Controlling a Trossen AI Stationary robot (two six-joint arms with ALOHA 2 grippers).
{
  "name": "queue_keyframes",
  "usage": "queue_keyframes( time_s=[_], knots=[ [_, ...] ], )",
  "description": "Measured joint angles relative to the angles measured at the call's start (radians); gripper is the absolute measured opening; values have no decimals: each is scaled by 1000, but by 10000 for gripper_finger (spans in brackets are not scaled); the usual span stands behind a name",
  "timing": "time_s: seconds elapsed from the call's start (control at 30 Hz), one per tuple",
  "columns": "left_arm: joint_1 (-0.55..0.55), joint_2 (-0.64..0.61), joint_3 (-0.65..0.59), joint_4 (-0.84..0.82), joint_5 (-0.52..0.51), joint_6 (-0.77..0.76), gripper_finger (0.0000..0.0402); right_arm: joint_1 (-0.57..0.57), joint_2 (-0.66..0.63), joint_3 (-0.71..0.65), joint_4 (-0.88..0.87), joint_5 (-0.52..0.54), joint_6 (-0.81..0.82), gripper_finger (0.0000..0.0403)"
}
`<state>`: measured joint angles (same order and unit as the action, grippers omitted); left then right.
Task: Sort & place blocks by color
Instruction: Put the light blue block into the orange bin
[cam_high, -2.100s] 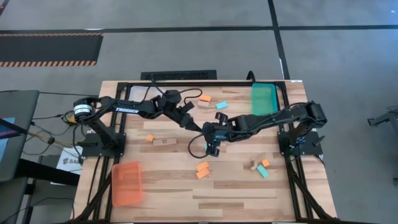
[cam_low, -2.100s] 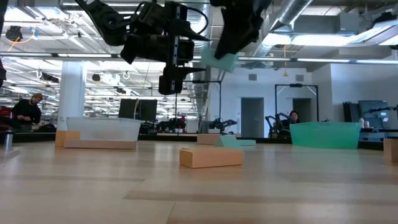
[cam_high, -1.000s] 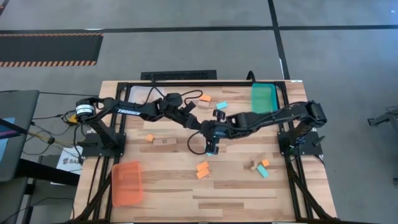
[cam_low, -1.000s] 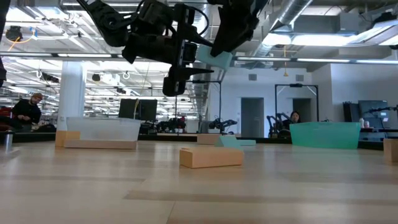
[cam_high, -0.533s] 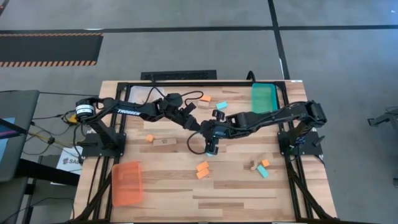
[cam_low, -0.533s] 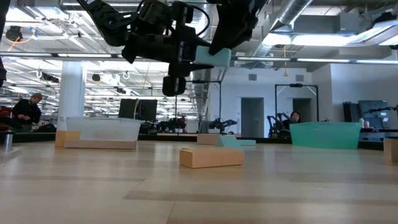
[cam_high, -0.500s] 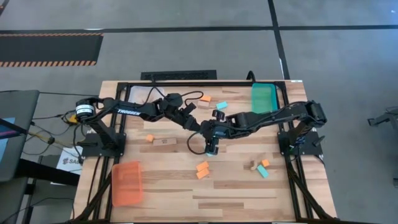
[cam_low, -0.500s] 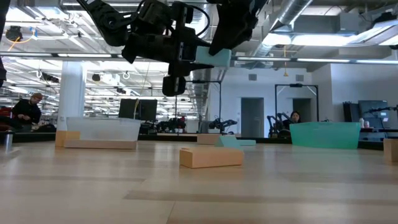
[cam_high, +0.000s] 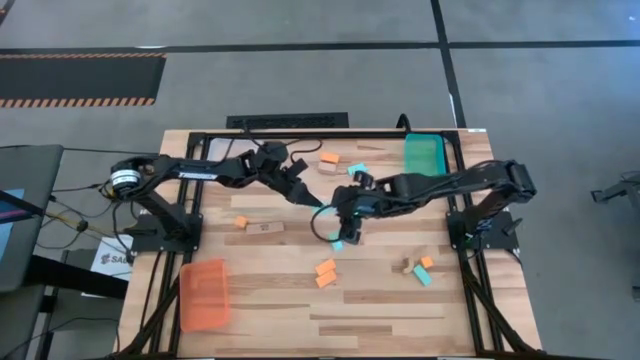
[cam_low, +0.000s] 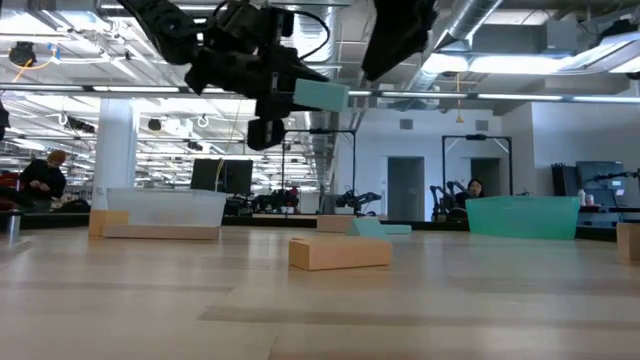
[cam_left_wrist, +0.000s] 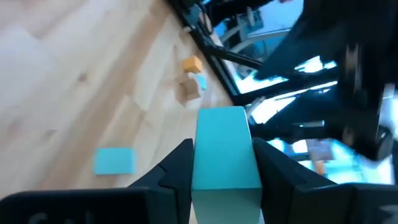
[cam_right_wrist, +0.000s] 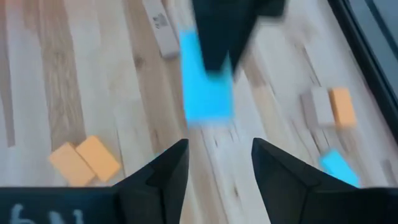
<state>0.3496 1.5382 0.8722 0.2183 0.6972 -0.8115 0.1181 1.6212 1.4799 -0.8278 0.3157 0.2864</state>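
Light blue block (cam_left_wrist: 225, 149) sits clamped between the left gripper's (cam_high: 318, 207) fingers, lifted above the table's (cam_high: 380, 310) middle. Right gripper (cam_high: 347, 222), just beside it, has its jaws parted and empty. Below lie two orange blocks (cam_high: 325, 272), a tan block (cam_high: 264, 227), and a teal tray (cam_high: 424, 157) at the far right corner

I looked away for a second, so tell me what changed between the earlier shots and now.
The light blue block passed from arm to arm in mid-air: the left gripper closed its fingers on it, and the right gripper let go, opened and drew back. The blocks lying on the table and the trays stayed where they were.
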Motion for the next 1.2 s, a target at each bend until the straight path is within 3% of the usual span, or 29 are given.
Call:
queue_keyframes(
  time_s=[0.3, 0.53, 0.7, 0.93, 1.13, 1.2],
  knots=[
    [-81, -219, 0, -480, -205, 362, 105, 8, -111, 0, -179, -1, 281, 174],
    [-230, -327, 0, -763, -246, 383, 105, 41, -105, 0, -255, -1, 306, 159],
    [-408, -382, 0, -895, -337, 252, 120, 48, -66, 0, -268, -17, 208, 151],
    [-779, -444, 0, -824, -415, -121, 110, 134, -60, -29, -281, -80, 199, 138],
    [-1126, -435, 0, -899, -683, -521, 117, 250, -63, -89, -214, -30, 203, 127],
    [-1197, -418, 0, -943, -728, -617, 119, 272, -62, -117, -152, -30, 209, 125]
  ],
)
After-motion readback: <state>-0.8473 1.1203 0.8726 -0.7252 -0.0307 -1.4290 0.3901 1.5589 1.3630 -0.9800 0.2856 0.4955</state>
